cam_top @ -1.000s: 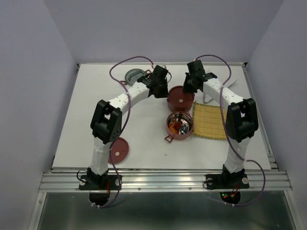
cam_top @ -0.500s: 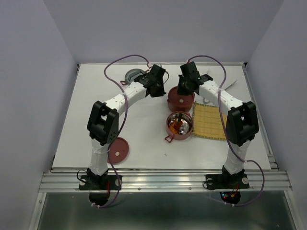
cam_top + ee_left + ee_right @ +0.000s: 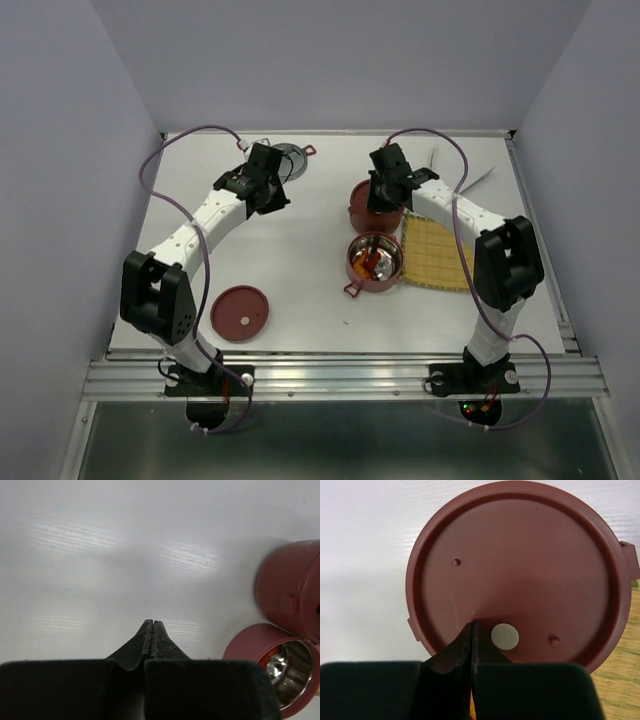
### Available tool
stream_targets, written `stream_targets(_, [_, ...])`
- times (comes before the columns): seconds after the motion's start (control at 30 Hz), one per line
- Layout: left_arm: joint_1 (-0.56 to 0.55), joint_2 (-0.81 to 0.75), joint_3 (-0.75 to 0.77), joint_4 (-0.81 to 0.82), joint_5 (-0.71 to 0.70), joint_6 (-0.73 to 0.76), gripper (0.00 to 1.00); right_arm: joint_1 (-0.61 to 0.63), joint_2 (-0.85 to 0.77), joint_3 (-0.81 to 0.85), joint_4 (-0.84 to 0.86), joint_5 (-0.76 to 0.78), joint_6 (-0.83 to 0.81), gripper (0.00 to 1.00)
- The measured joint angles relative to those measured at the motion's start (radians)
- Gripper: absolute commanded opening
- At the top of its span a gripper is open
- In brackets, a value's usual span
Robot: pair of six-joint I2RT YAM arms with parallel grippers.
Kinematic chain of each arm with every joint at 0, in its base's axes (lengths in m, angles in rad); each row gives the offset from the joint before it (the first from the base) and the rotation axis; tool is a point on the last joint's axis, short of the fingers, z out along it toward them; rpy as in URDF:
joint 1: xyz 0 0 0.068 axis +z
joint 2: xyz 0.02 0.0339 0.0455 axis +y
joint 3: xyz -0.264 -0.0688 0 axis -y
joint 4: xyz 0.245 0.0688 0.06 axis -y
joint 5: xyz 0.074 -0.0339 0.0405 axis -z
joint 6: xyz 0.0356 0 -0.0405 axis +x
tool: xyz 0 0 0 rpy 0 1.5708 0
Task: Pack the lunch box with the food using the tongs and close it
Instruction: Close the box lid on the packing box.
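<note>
Nearest the arm bases, you have a flat round dark-red lid (image 3: 240,313) with a pale centre mark. It lies loose on the white table (image 3: 300,260), left of centre. Beyond it, right of centre, stands an open round dark-red bowl (image 3: 374,262) with a shiny steel inside, and orange-brown food pieces (image 3: 368,263) lie in it. A yellow woven mat (image 3: 437,250) lies just beside that bowl on its right. Directly behind the open bowl, very close to it, stands a second dark-red bowl (image 3: 366,216), closed by its own red lid (image 3: 520,570). Your right gripper (image 3: 471,626) hangs over that closed lid with its fingers pressed together and nothing between them. Its tips are just beside the lid's pale dot (image 3: 504,636); whether they touch the lid cannot be told. Your left gripper (image 3: 151,625) is well apart to the left, over bare table, with its fingers likewise pressed together and holding nothing. Both bowls show at the right edge of its wrist view. Farthest off, near the back edge beyond the left gripper, sits a round grey piece (image 3: 290,157) with a small red tab.
</note>
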Motion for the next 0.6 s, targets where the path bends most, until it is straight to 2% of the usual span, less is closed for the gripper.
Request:
stream_targets(0.33, [0.018,-0.219,-0.237,-0.085,-0.041,-0.011,0.0,0.001,0.0,0.021,-0.03,0.04,-0.003,0.01])
stream_targets(0.53, [0.023,-0.273,-0.32,-0.115,-0.041,-0.028,0.0,0.001,-0.052,0.047,-0.046,0.09,-0.008,0.01])
stream_targets(0.6, [0.023,-0.279,-0.342,-0.128,-0.037,-0.034,0.04,0.001,-0.064,0.061,-0.05,0.11,-0.011,0.01])
